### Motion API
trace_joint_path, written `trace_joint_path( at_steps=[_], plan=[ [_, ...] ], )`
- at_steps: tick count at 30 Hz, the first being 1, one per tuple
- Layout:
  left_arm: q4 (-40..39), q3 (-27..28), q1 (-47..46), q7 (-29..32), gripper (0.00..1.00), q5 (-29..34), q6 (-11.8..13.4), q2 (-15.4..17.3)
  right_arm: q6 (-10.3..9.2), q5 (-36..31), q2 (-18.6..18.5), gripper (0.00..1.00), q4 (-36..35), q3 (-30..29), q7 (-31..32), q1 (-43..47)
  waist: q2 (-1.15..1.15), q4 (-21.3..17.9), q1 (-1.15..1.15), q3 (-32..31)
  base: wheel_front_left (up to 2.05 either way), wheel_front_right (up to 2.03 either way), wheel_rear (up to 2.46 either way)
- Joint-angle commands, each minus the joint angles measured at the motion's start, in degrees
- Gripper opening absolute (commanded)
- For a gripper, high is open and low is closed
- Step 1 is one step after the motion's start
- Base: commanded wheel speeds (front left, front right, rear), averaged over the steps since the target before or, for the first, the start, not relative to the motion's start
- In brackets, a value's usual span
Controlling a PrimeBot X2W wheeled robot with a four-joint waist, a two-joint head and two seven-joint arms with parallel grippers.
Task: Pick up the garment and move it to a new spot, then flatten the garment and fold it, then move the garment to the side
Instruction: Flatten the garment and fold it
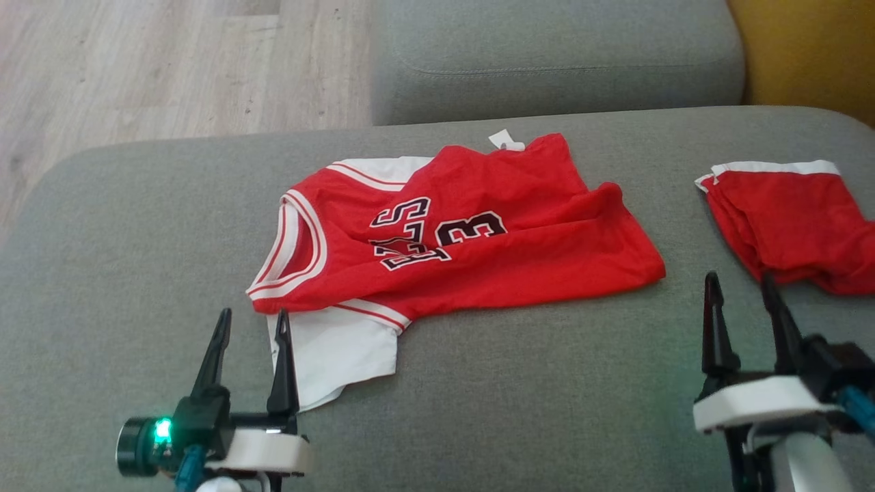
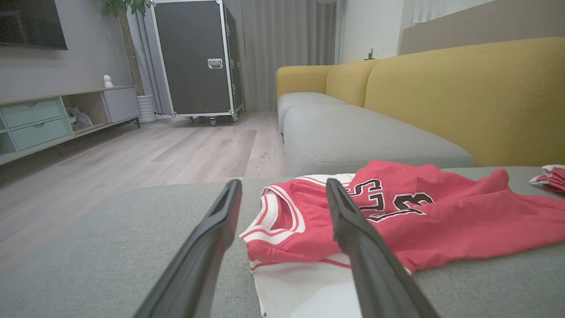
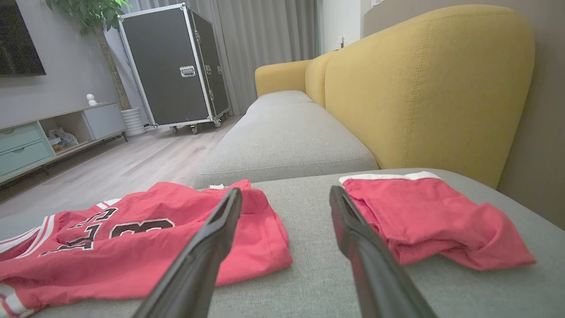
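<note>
Altogether one red jersey point(image 1: 478, 232), one red shorts point(image 1: 793, 219), one sofa point(image 1: 137, 239), left fingers point(image 1: 214, 355) spread, right fingers point(image 1: 713, 321) spread.

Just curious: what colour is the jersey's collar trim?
The collar trim is white with red stripes, clearest in the head view.

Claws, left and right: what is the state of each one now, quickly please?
Left claw: open, holding nothing.
Right claw: open, holding nothing.
</note>
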Motion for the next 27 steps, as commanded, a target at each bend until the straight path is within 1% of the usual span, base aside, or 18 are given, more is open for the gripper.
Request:
trace_joint_path(
  at_steps=[1, 5, 11, 14, 19, 24, 27],
  plan=[
    [-1.8, 2.23, -1.42, -0.55, 1.0, -0.67, -0.12, 0.11, 0.37, 0.06, -0.32, 1.0, -2.6, 1.74, -0.62, -1.09, 0.0, -0.28, 0.01, -0.02, 0.0, 0.0, 0.0],
    [-1.55, 2.59, -1.24, -0.55, 1.0, -0.78, -0.29, 0.04, 0.37, 0.08, -0.31, 1.0, -3.72, 2.41, -0.62, 0.09, 0.0, -0.62, 0.01, -0.06, 0.0, 0.0, 0.0],
    [0.03, 3.01, -1.42, -0.55, 1.0, -0.37, -0.5, -0.01, 0.37, 0.47, -0.31, 1.0, -4.39, 2.55, -0.62, -1.03, 0.0, -1.01, 0.01, 0.16, 0.0, 0.0, 0.0],
    [3.63, 2.55, -1.94, -0.55, 1.0, -0.13, -0.92, -0.02, 0.37, 0.86, -0.31, 1.0, -4.43, 2.48, -0.62, -1.34, 0.0, -1.25, 0.01, 0.6, 0.0, 0.0, 0.0],
    [12.86, 4.17, -4.83, -0.15, 1.0, -1.13, 1.04, -0.03, 0.37, 1.34, -0.31, 1.0, -4.42, 2.54, -0.62, -1.62, 0.0, -1.55, 0.01, 2.29, 0.0, 0.0, 0.0],
    [21.69, 3.88, -8.66, 4.4, 1.0, -2.42, 0.81, 0.0, 0.37, 1.56, -0.31, 1.0, -4.57, 2.89, -0.62, -2.17, 0.0, -2.06, 0.01, 4.04, 0.0, 0.0, 0.0],
    [23.88, 3.58, -9.99, 5.31, 1.0, -2.6, 0.39, 0.07, 0.37, 1.71, -0.3, 1.0, -4.59, 2.88, -0.62, -2.47, 0.0, -2.25, 0.01, 4.64, 0.0, 0.0, 0.0]
  ],
)
